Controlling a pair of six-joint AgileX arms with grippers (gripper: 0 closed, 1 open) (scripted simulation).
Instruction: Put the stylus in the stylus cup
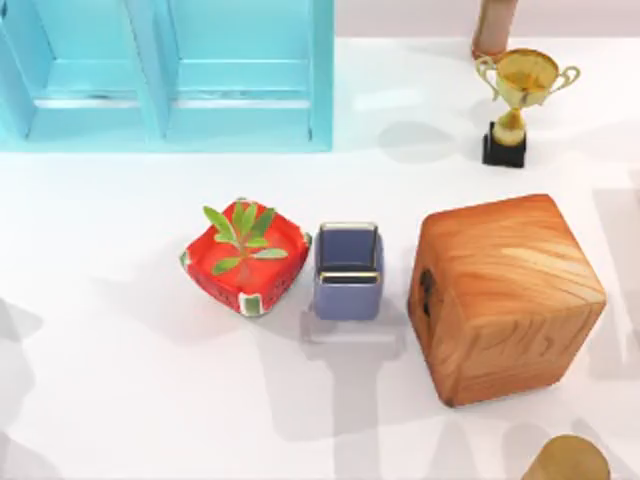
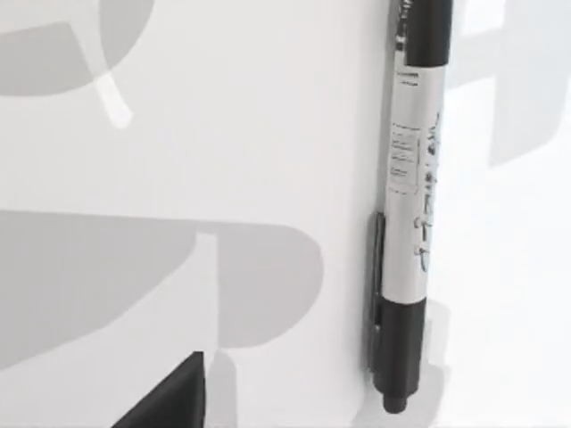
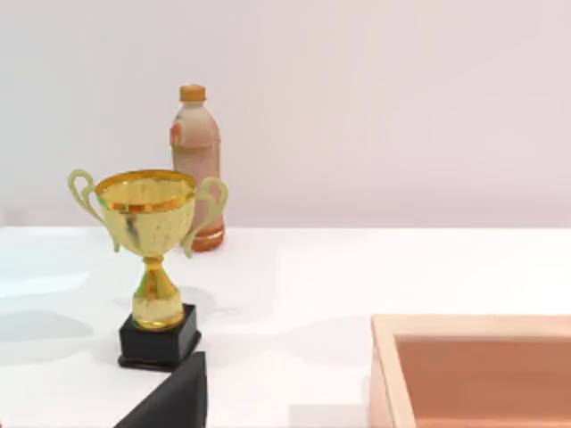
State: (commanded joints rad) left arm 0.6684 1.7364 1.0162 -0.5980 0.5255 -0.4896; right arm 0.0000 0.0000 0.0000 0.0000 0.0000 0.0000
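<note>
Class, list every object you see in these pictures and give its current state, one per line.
stylus: lying on the table, ungripped
stylus cup: upright, empty
plant pot: upright, beside the cup
wooden block: resting right of the cup
trophy: standing
bottle: upright, capped

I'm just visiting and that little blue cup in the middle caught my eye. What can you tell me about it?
The stylus cup is a small square periwinkle-blue cup with rounded corners and a shiny metallic rim. It stands upright on the white table, its opening facing up, and nothing can be seen inside it. It sits between the red watermelon-patterned pot on its left, very close or touching, and the larger wooden block on its right, with a gap.
</note>
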